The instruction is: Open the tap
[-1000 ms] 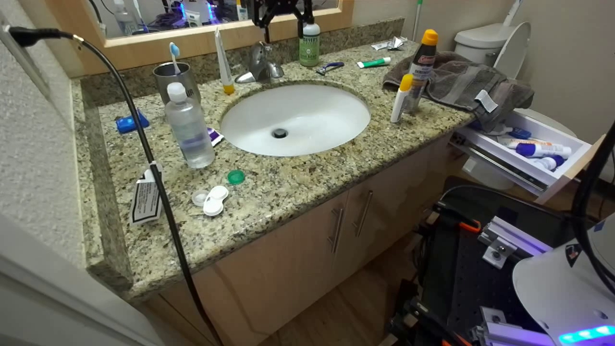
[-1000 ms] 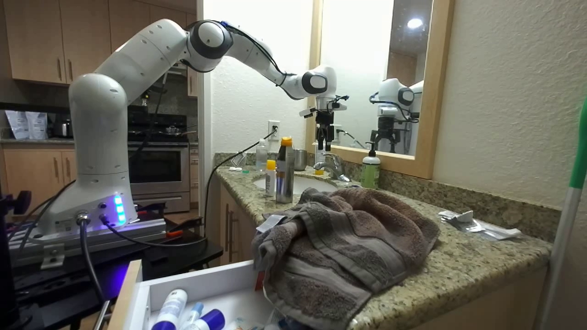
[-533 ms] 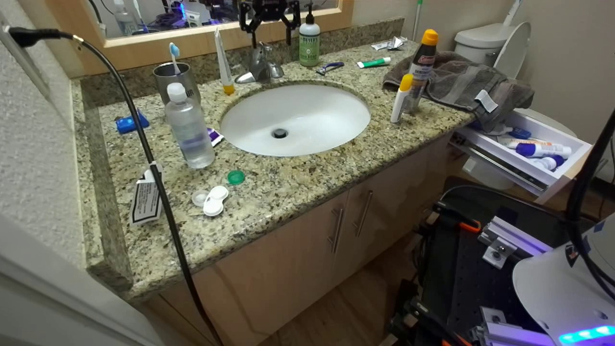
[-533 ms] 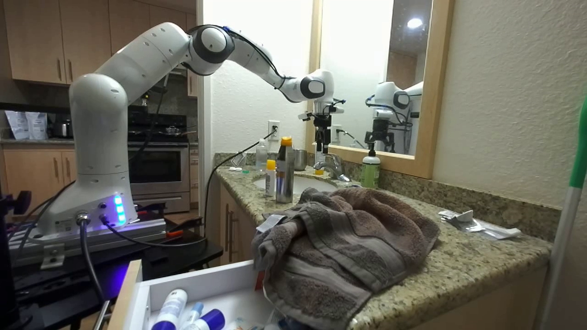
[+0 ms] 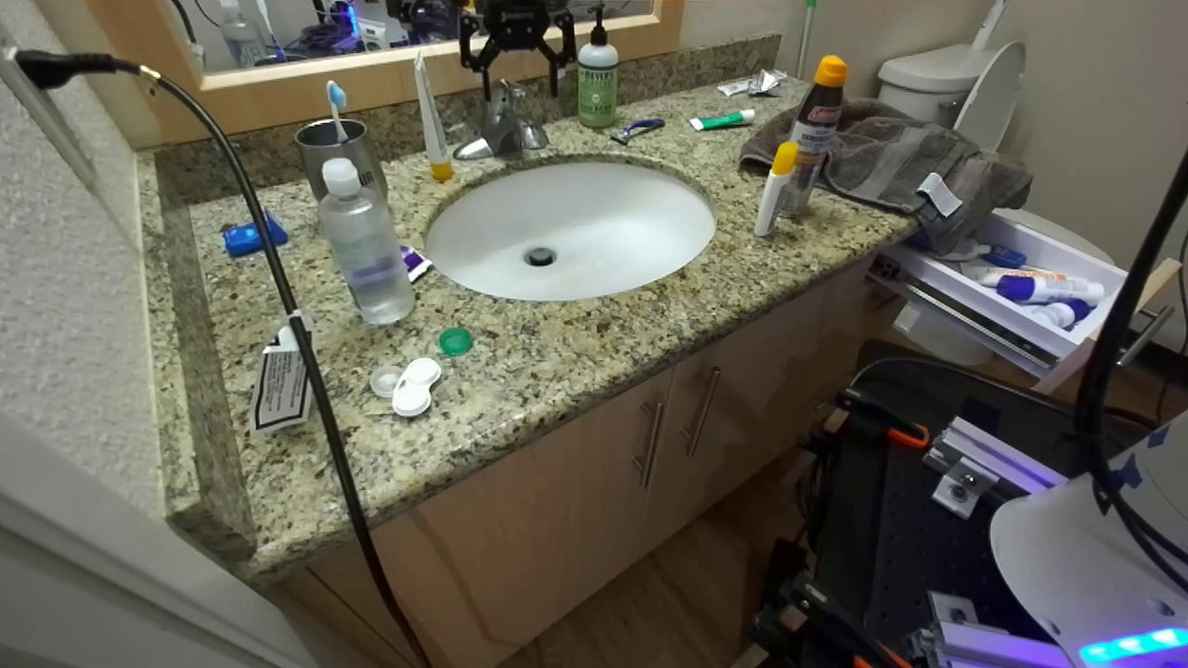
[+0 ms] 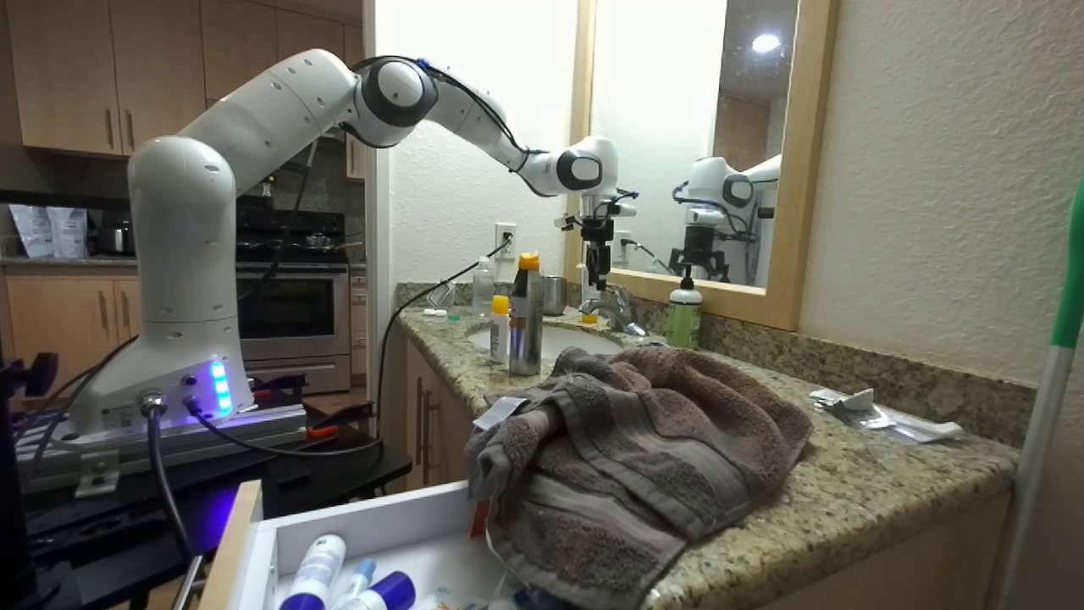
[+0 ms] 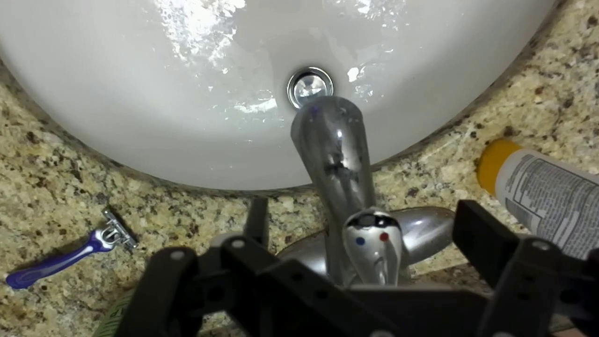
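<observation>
The tap is shiny silver metal with a curved spout and a lever handle. It stands at the back of the white basin in both exterior views (image 5: 504, 128) (image 6: 622, 312). In the wrist view the tap (image 7: 338, 150) points its spout toward the drain, and its lever handle (image 7: 373, 245) shows a blue and a red dot. The handle's rear end is hidden by the gripper body. My gripper (image 7: 367, 227) is open and empty, with one finger on each side of the handle and apart from it. In both exterior views the gripper (image 5: 520, 93) (image 6: 599, 284) points down just above the tap.
The green soap bottle (image 5: 598, 88) stands beside the tap, near one finger. A white tube with a yellow cap (image 7: 543, 196) stands on the other side. The mirror (image 6: 656, 152) is close behind the gripper. A razor (image 7: 61, 262) lies on the counter. The basin (image 5: 594, 223) is in front.
My gripper has come down toward the tap and shifted a little toward the tube's side, so its fingers are now around the handle area. It stays open.
</observation>
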Controlling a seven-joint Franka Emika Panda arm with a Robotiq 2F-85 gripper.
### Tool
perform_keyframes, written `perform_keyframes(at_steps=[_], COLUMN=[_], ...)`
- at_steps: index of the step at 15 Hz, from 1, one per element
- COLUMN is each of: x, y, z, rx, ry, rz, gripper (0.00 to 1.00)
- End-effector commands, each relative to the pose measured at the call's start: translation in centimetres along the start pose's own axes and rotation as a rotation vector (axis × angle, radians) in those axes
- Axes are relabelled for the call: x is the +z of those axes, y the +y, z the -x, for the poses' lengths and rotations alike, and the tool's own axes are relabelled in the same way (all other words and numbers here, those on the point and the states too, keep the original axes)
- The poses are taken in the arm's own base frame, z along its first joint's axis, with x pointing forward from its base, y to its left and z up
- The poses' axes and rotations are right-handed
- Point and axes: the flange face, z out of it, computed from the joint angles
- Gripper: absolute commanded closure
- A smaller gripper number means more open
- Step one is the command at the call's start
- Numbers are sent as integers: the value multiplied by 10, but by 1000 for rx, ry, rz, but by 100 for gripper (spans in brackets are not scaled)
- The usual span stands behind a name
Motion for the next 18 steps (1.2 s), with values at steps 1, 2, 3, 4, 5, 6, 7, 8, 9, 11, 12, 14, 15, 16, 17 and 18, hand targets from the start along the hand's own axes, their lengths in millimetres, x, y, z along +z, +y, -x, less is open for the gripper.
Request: perform_keyframes(at_steps=[1, 2, 3, 4, 5, 6, 7, 8, 9, 11, 12, 14, 15, 16, 17, 18], x=[-1, -1, -2, -1, 0, -2, -2, -4, -7, -12, -17, -31, -41, -54, -65, -78], y=[4, 5, 7, 13, 14, 16, 14, 13, 10, 7, 7, 10, 13, 18, 23, 29], z=[-4, -4, -6, -8, -8, -10, -9, -9, -9, -7, -6, -5, -4, -3, -2, -2], rx=[14, 16, 19, 20, 24, 26, 28, 27, 31, 35, 39, 51, 54, 56, 57, 59], ry=[20, 17, 20, 23, 25, 30, 32, 39, 43, 48, 45, 39, 42, 46, 59, 78], rz=[10, 8, 10, 14, 14, 15, 6, -4, -20, -51, -59, -97, -123, -161, -194, -226], gripper=[26, 34, 40, 48, 54, 62, 68, 75, 81, 95, 92, 92, 92, 92, 87, 92])
